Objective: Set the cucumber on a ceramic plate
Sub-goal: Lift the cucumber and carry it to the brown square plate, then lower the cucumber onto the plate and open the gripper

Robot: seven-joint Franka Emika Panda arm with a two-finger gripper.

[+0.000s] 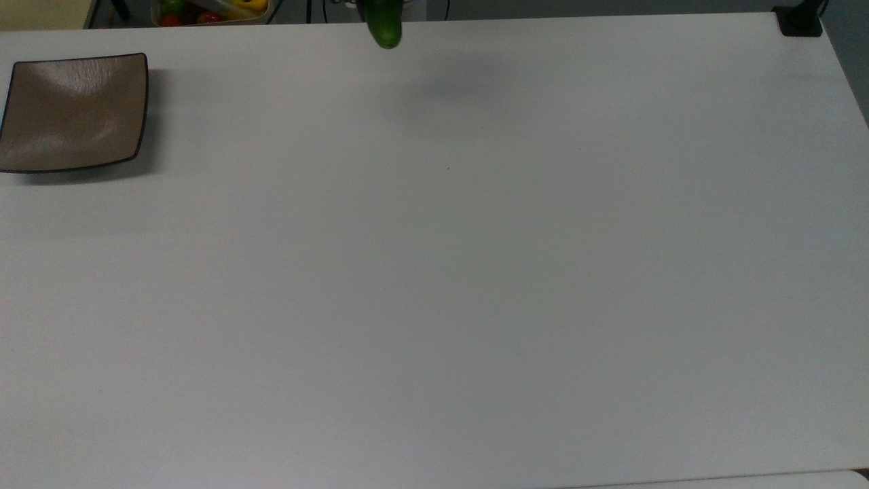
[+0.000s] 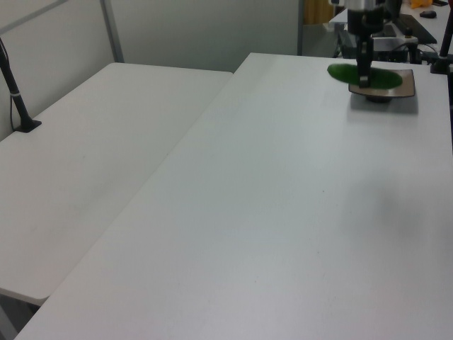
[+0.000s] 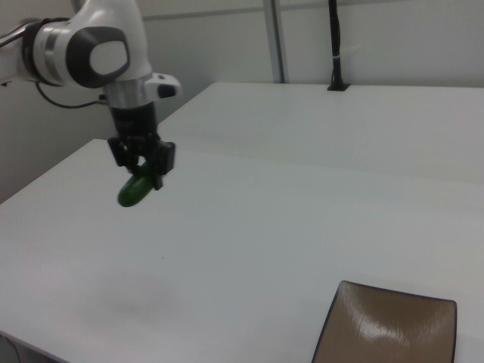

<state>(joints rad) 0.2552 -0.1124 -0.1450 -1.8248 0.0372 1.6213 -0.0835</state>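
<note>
My gripper (image 3: 143,175) is shut on the dark green cucumber (image 3: 134,190) and holds it well above the white table. In the top view the cucumber's lower end (image 1: 385,27) pokes in at the top edge, far to the right of the square brown ceramic plate (image 1: 73,112). In the left view the gripper (image 2: 364,78) holds the cucumber (image 2: 345,72) level, in front of the plate (image 2: 395,85). The plate (image 3: 397,329) lies at the bottom right of the right view, with nothing on it.
A container of coloured vegetables (image 1: 210,10) stands behind the table's far edge in the top view. A black post base (image 1: 800,20) sits at the top view's top right corner. A second white table (image 2: 85,163) adjoins on the left view's left.
</note>
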